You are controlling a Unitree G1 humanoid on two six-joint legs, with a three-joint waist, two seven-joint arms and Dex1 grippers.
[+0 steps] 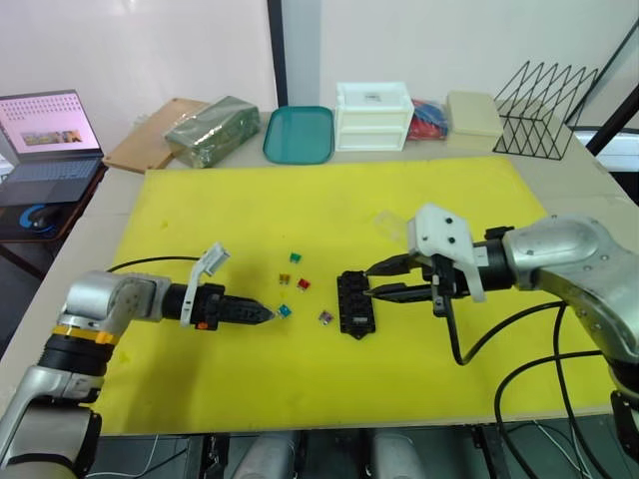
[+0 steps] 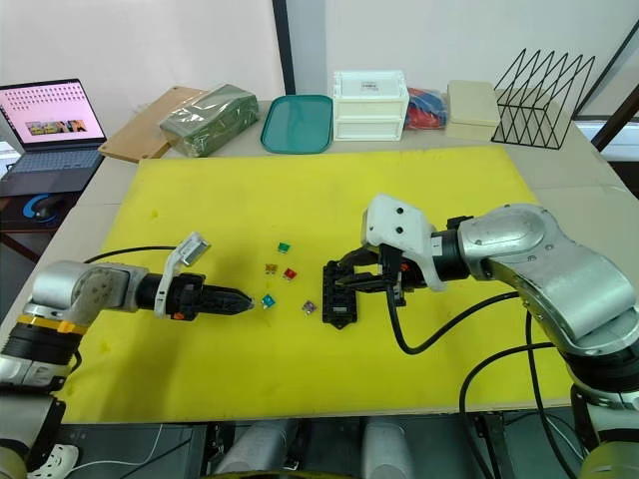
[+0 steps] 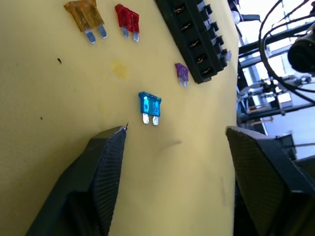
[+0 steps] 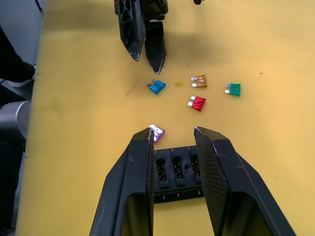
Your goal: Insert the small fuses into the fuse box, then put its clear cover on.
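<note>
Left wrist view: the left gripper (image 3: 172, 142) is spread wide and empty, low over the yellow mat (image 1: 250, 200), with the blue fuse (image 3: 149, 104) lying flat just ahead, between its fingertips' line.
Right gripper: the right gripper (image 4: 172, 135) is partly open with nothing held, its fingers hovering above the fuse box (image 4: 178, 173).
Fuse box: black block on the mat, its slots looking empty; the purple fuse (image 1: 324, 317) lies just beside it.
Loose fuses: green fuse (image 1: 296, 258), amber fuse (image 1: 285, 277) and red fuse (image 1: 304, 284) lie near one another, beyond the blue fuse.
Clear cover: a faint clear piece (image 1: 389, 224) lies on the mat beyond the right arm; I take it for the lid but cannot be sure.
Step in hand: judged to be picking up the blue fuse.
How to do it well: centre the fingers on the coloured body, not the metal blades; close gently so it does not skid; lift it level.
Writing: the white drawer unit (image 1: 373, 117) has a small label, unreadable; the laptop (image 1: 45, 140) screen's text is too small to read.
</note>
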